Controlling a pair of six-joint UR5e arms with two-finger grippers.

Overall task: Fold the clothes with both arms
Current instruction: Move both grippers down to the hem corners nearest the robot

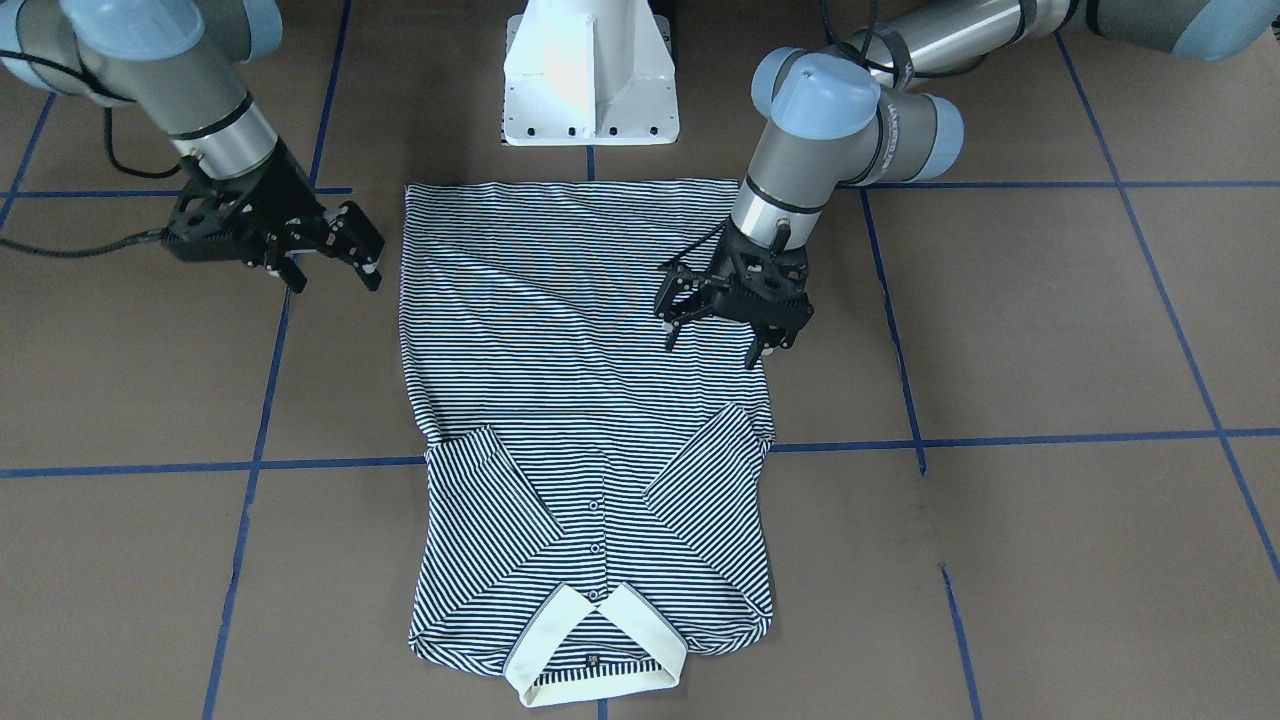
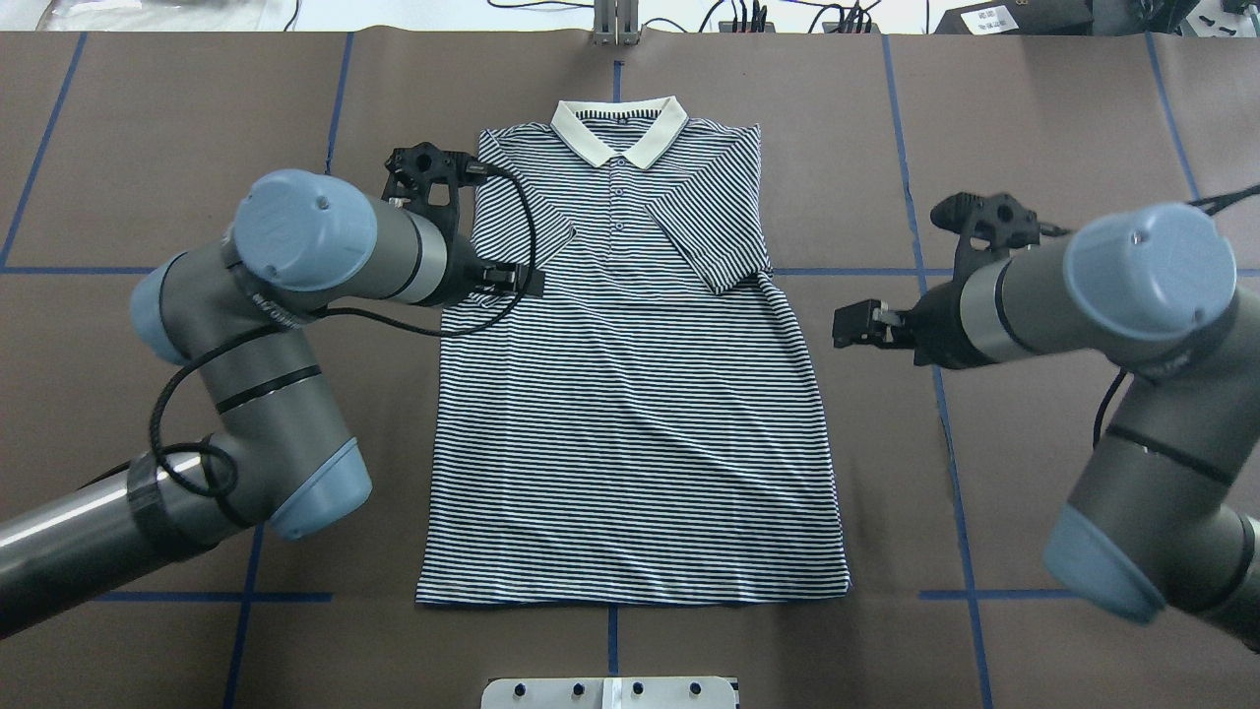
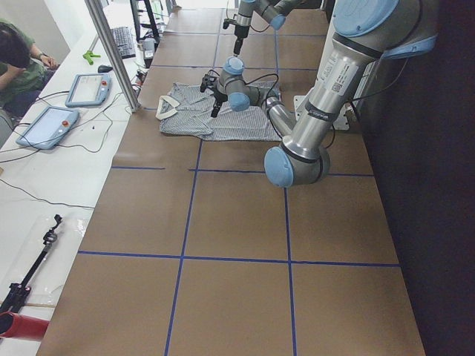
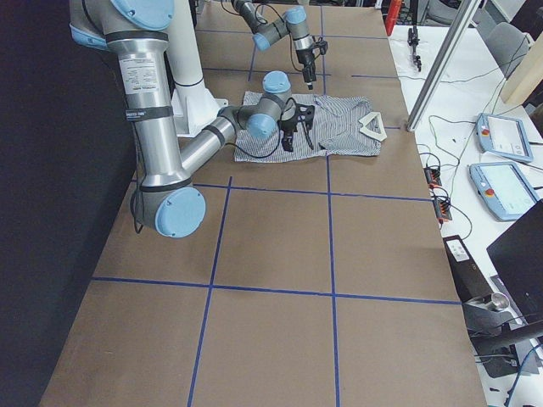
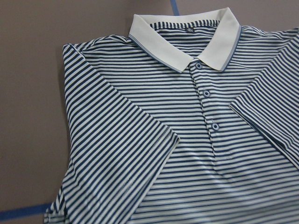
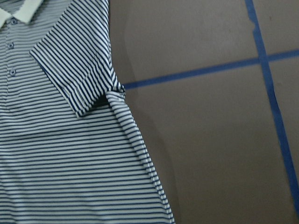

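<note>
On the brown table [image 1: 1050, 320], crossed by blue tape lines [image 1: 1000, 440], the striped polo shirt [image 1: 585, 400] lies flat with its front up. Its cream collar [image 1: 600, 640] is at the end away from the robot and its hem is near the white pedestal [image 1: 590, 80]. Both short sleeves [image 1: 715, 470] are folded inward across the chest, on either side of the button strip. The left gripper [image 1: 712, 345] is over the shirt's edge on the robot's left, about halfway down the body, with its jaws spread and nothing between them. It seems to hover well above the cloth, not touching it. The right gripper [image 1: 333, 278] is beside the shirt's opposite edge, over bare table and clear of the fabric, with its jaws also spread and empty.
</note>
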